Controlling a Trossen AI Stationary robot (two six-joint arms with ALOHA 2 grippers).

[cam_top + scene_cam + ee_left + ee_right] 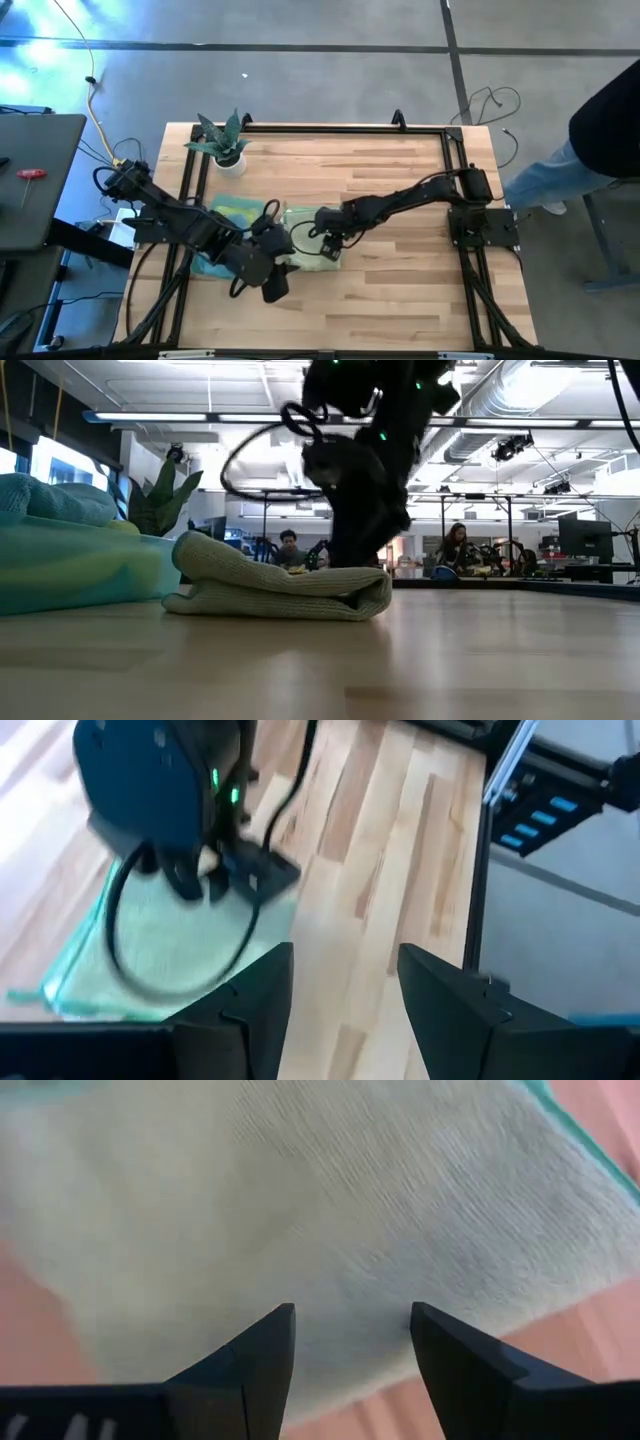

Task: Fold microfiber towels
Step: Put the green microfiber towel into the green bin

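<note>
A pale green towel [305,248] lies folded over on the table left of centre. In the low view [280,592] it is a flat doubled roll with its fold toward the right. My right gripper [326,240] is open above its right part, fingers pointing down at the cloth [350,1210]. My left gripper [275,287] is open and empty just near of the towel, over bare wood [345,990]. A stack of teal, yellow and blue towels [215,215] lies to the left and also shows in the low view [70,555]. My right gripper stands over the pale green towel with one finger [255,1355] on either side of a patch of its top face. I cannot tell whether the tips touch the cloth.
A small potted plant [225,145] stands at the table's far left. A black frame [440,135] runs round the table. A person [600,140] stands beyond the right edge. There is bare wood on the table's right half and near side.
</note>
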